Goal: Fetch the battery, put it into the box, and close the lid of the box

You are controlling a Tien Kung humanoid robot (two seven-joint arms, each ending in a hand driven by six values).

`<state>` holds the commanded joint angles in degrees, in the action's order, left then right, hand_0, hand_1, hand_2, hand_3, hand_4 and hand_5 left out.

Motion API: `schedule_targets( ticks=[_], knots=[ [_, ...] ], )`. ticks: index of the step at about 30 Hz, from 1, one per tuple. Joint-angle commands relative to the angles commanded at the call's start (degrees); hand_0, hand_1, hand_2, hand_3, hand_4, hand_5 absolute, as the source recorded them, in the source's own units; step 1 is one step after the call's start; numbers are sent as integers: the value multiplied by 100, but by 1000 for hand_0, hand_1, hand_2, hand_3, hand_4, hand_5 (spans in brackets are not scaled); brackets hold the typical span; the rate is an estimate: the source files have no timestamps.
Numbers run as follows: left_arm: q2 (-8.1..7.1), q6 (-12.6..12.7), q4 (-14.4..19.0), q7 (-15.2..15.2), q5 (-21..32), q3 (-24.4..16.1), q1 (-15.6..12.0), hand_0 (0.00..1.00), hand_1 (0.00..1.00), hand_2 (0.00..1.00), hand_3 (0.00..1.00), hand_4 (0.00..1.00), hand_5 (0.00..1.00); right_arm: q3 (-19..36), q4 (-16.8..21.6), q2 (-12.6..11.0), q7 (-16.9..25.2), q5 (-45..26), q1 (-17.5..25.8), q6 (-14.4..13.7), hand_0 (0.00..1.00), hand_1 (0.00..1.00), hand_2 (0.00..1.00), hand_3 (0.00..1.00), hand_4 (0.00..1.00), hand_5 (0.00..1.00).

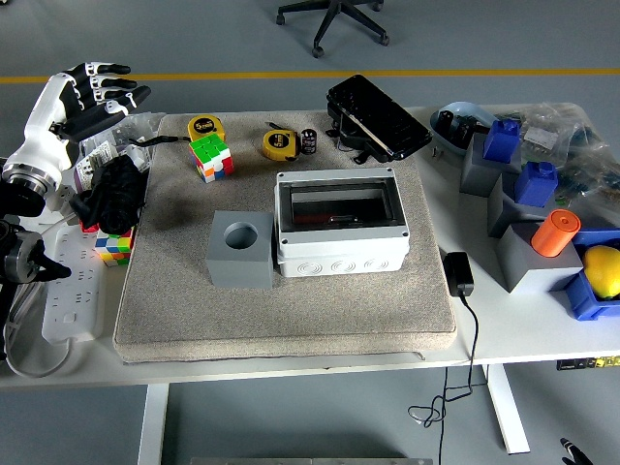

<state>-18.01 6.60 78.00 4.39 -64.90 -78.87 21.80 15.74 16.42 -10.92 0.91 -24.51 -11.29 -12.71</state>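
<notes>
A small black cylindrical battery (pixel 309 140) stands on the grey mat, next to a yellow tape measure (pixel 279 144). The light grey box (pixel 340 222) sits mid-mat, and its dark inside shows from above. I cannot tell whether a clear lid covers it. A black, lid-like panel (pixel 378 117) lies tilted behind the box. My left hand (pixel 95 93), white with black fingers, hovers off the mat's far left corner. It is open, fingers spread, and holds nothing. It is far from the battery and the box.
On the mat are a grey block with a round hole (pixel 240 249), a colour cube (pixel 211 156) and a second tape measure (pixel 205 127). At the left are a black bundle (pixel 118 192), another cube (pixel 113 245) and a power strip (pixel 71 291). Blue and grey bins (pixel 528 208) crowd the right.
</notes>
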Motion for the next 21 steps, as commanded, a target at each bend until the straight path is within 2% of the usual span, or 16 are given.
schedule_targets(
  ticks=[21],
  knots=[
    [-35,-101,-116,34,94,158,28,478,580,575,581,939,261,-39,-8,9,9,-13,27,20,663,640,649,539,887,438]
  ],
)
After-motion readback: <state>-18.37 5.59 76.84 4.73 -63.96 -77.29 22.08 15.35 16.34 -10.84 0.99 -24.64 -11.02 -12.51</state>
